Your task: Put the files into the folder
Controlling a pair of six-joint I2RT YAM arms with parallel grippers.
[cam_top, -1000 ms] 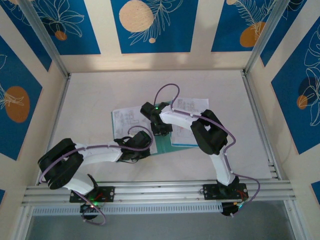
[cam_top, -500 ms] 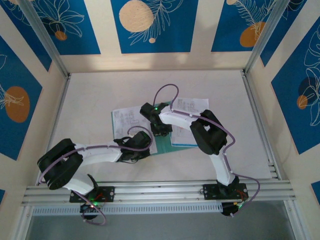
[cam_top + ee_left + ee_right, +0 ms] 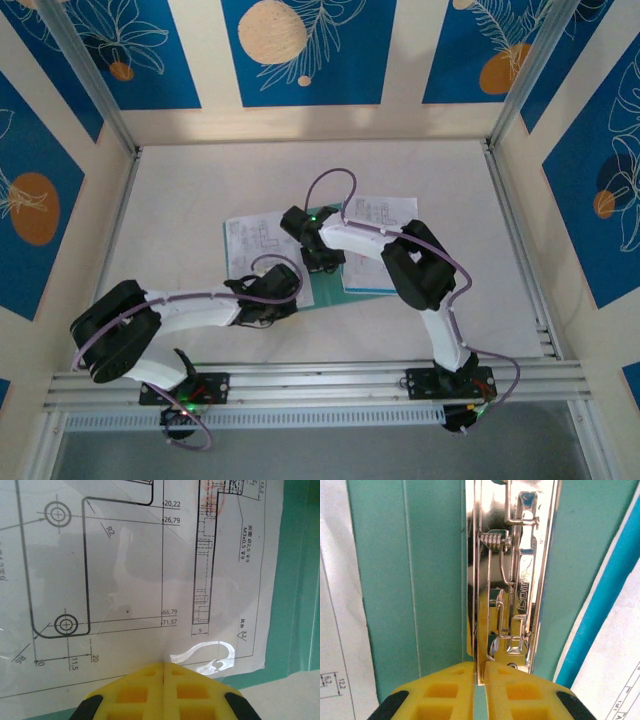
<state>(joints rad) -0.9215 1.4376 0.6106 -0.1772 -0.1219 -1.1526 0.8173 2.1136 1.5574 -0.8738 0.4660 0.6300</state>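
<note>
- Folder (image 3: 325,290) lies open and flat near the middle of the worktop (image 3: 200,190), teal inside facing up, under both wrists in the top view.
- Files (image 3: 255,232) are white sheets of technical drawings. We see one on the folder's left side and a second sheet (image 3: 385,215) on its right side.
- The second sheet carries a blue edge strip (image 3: 600,605) (bright against the teal in the right wrist view).
- Metal clamp (image 3: 520,570) runs along the folder's spine, chromed, with its spring and lever showing.
- Right gripper (image 3: 479,672): yellow fingers are pinched nearly together on the clamp's thin plate edge, which passes down between them.
- Left gripper (image 3: 164,667): fingers are fully closed, pads touching, nothing between them. It sits low over the near edge of the left sheet, with teal showing beside the paper and a patch of bare worktop at the corner.
- Glare streaks the left sheet (we cannot tell whether a clear sleeve covers it).
</note>
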